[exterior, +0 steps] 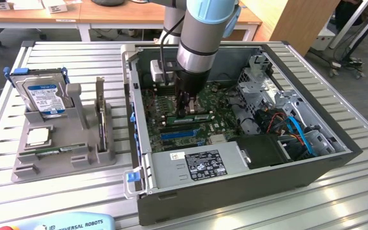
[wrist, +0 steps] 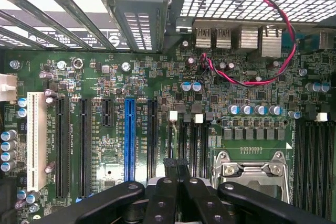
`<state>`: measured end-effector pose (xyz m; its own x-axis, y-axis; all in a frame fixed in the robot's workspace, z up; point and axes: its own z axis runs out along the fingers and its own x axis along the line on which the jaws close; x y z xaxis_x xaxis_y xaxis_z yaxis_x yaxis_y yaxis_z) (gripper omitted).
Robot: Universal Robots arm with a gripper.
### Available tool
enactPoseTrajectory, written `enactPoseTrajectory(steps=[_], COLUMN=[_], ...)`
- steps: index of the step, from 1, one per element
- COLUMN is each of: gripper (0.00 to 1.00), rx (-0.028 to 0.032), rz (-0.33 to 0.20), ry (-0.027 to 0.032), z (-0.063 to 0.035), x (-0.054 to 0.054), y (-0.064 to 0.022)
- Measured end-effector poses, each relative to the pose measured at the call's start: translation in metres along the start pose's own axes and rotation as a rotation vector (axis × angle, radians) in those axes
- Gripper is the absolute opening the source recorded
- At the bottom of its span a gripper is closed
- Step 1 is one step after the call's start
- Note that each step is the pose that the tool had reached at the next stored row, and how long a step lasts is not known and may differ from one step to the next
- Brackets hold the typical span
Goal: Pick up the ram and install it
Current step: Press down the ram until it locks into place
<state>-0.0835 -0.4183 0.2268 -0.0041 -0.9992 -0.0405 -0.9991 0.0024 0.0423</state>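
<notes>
One ram [exterior: 198,117] | just under my tool [exterior: 184,113], at the motherboard [wrist: 252,140] slots | tool fingers together, clamping nothing I can see | likely light, stiff, fragile; I'd hold its long edges, off the chips.

place: robotics lab or workshop | signs: slatted aluminium table [exterior: 75,191] — open computer case [exterior: 235,120] — grey parts fixture [exterior: 63,143] | background: wooden desks [exterior: 107,14], floor cables [exterior: 344,62]
</notes>
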Motion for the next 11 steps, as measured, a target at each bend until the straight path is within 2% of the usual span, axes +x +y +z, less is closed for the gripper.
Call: enactPoseTrajectory(steps=[11], gripper=[0.10], rx=[0.0000], rz=[0.000], ry=[-0.0002], z=[0.0018], x=[0.0001], y=[-0.0001])
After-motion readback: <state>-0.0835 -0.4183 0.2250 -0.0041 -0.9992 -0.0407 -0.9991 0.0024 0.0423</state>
